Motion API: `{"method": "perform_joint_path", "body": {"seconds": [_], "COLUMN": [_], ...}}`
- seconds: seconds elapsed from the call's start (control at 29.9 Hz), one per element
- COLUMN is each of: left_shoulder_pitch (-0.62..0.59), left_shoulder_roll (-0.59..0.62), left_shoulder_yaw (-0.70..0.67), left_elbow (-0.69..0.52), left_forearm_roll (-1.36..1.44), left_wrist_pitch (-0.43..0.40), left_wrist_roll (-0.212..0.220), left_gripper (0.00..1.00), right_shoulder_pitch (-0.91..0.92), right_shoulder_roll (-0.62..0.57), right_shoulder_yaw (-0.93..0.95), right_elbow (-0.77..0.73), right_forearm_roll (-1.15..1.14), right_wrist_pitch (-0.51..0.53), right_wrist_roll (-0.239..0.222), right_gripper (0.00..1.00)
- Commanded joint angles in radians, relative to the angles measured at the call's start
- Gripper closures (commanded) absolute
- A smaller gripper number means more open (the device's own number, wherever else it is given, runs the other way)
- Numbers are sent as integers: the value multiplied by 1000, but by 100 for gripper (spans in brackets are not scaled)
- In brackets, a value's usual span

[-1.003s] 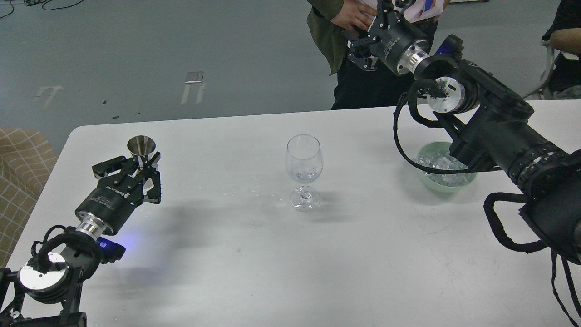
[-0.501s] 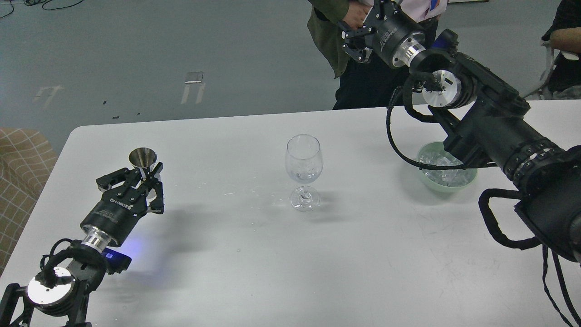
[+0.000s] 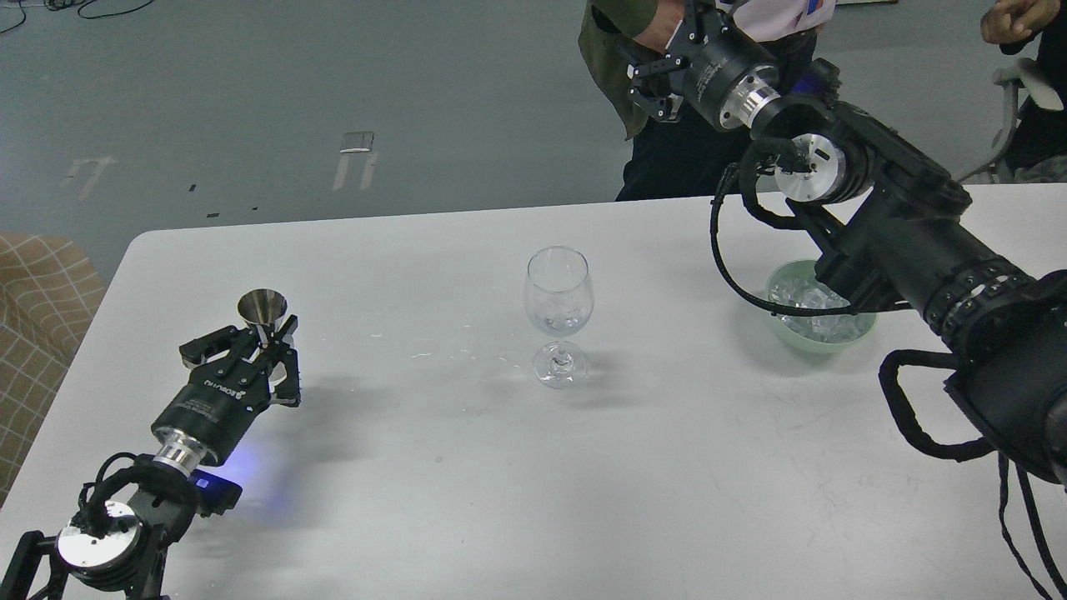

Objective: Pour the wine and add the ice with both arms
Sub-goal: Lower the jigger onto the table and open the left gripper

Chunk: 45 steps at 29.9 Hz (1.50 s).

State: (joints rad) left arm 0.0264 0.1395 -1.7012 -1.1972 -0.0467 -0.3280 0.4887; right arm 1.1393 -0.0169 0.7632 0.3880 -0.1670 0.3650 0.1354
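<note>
We look down from our own head onto a white worktop [image 3: 467, 500]. A clear wine glass [image 3: 558, 312] stands upright near its middle, with what looks like a few pieces of ice low in its bowl. To its right, well apart, sits a pale green bowl [image 3: 859, 332] heaped with ice [image 3: 813, 310]; our right arm [image 3: 909, 242] crosses in front of it and hides part of the rim. Over the last second that arm has barely moved. Its gripper [image 3: 646, 75] now hangs beyond the far edge of the worktop, in front of a person [image 3: 658, 158] standing there. Its jaws look spread, and we see nothing between them. On the left, a small steel cup [image 3: 263, 307] is held upright above the worktop. Our left gripper [image 3: 250, 350] holds it and has come down a little, carrying the cup with it. Its jaws are nearly shut, closed on the cup. We judge that the ice step has paused or finished, since the right arm is clear of the glass. Setting the cup down looks to come next: the left gripper is lowering it. No wine is visible in the glass.
</note>
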Motion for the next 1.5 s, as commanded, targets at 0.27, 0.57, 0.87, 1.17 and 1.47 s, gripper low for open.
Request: {"method": "perform_joint_path", "body": {"seconds": [0.27, 0.57, 0.87, 1.17, 1.47], "left_shoulder_pitch": [-85, -85, -97, -97, -97], "left_shoulder_roll": [6, 6, 9, 12, 14], "left_shoulder_yaw": [3, 11, 14, 12, 14], "left_elbow": [125, 162, 185, 217, 232], "left_forearm_roll": [11, 11, 13, 13, 16], "left_wrist_pitch": [-17, -36, -37, -40, -59], "left_wrist_roll": [0, 0, 0, 0, 0], "left_gripper": [76, 71, 65, 59, 47], "right_shoulder_pitch": [-4, -12, -24, -32, -33], "right_shoulder_roll": [0, 0, 0, 0, 0], "right_shoulder_yaw": [-1, -2, -2, -1, -1], "right_elbow": [0, 0, 0, 0, 0], "right_forearm_roll": [-2, -3, -2, -2, -3], "right_wrist_pitch": [0, 0, 0, 0, 0], "right_wrist_roll": [1, 1, 1, 1, 1], "right_gripper": [0, 0, 0, 0, 0]}}
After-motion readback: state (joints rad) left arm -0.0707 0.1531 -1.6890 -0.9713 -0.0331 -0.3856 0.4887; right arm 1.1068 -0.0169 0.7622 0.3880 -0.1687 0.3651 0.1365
